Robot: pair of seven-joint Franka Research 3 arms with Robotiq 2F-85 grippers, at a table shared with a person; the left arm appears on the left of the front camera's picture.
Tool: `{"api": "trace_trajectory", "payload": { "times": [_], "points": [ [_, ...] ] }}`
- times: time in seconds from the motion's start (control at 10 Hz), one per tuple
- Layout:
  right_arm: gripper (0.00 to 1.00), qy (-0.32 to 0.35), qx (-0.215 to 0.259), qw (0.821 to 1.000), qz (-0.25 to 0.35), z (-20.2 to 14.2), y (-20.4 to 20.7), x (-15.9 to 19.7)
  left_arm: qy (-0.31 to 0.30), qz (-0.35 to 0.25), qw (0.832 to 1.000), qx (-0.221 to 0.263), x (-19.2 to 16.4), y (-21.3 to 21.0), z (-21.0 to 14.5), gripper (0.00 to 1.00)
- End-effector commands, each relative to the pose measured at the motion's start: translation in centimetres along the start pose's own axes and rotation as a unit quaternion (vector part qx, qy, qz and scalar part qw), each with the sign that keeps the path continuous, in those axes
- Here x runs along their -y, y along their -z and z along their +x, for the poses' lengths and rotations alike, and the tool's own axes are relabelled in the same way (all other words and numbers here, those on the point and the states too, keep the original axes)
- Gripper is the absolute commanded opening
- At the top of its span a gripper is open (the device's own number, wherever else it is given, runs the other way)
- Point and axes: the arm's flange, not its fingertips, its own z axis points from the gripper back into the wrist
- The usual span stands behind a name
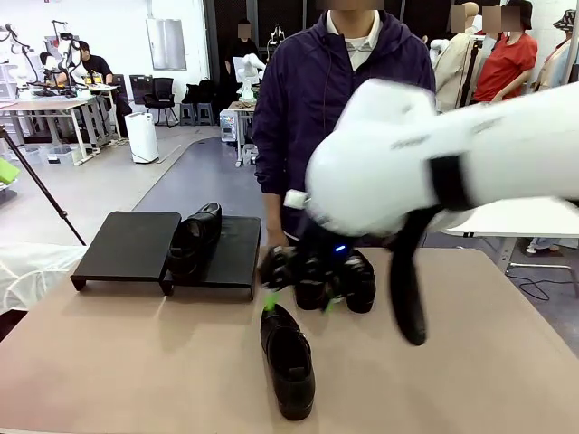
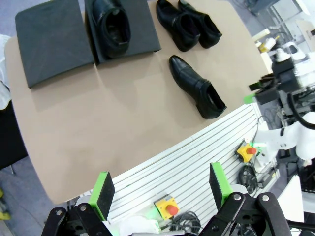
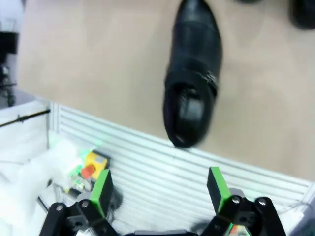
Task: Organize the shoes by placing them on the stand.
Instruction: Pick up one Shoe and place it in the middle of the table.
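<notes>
The stand is two black platforms side by side, the left one (image 1: pixel 127 242) (image 2: pixel 51 42) bare, the right one (image 1: pixel 237 256) (image 2: pixel 147 34) carrying one black loafer (image 1: pixel 194 240) (image 2: pixel 112 24). A lone loafer (image 1: pixel 289 357) (image 2: pixel 197 88) (image 3: pixel 192 73) lies on the beige table near the front edge. Two more loafers (image 1: pixel 357 282) (image 2: pixel 187 24) sit together behind my right gripper (image 1: pixel 298 291) (image 3: pixel 160 191), which hangs open high above the table on the lone shoe's heel side. High over the table's near edge, my left gripper (image 2: pixel 161 191) is open and holds nothing.
A person in a dark jacket (image 1: pixel 339 99) stands at the far side. My blurred right arm (image 1: pixel 434 163) crosses the table's right half. A slatted rail with yellow emergency-stop boxes (image 2: pixel 167 205) (image 3: pixel 88 167) runs along the near edge.
</notes>
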Motion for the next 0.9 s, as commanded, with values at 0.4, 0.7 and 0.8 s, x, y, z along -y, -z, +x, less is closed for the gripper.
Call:
{"api": "trace_trajectory", "payload": {
  "times": [0.4,0.7,0.8],
  "points": [
    [1.00,0.079,0.023,0.983,0.163,-8.3,-17.9,27.1,0.009,-0.002,1.000,-0.003,-0.2,-0.2,-0.1,1.00],
    [1.00,0.138,0.107,0.970,0.172,-10.9,-21.2,32.9,0.009,-0.002,1.000,-0.003,-0.2,-0.2,-0.1,1.00],
    [1.00,0.154,0.125,0.967,0.159,-11.4,-21.8,33.2,0.009,-0.002,1.000,-0.003,-0.2,-0.2,-0.1,1.00]
  ]
}}
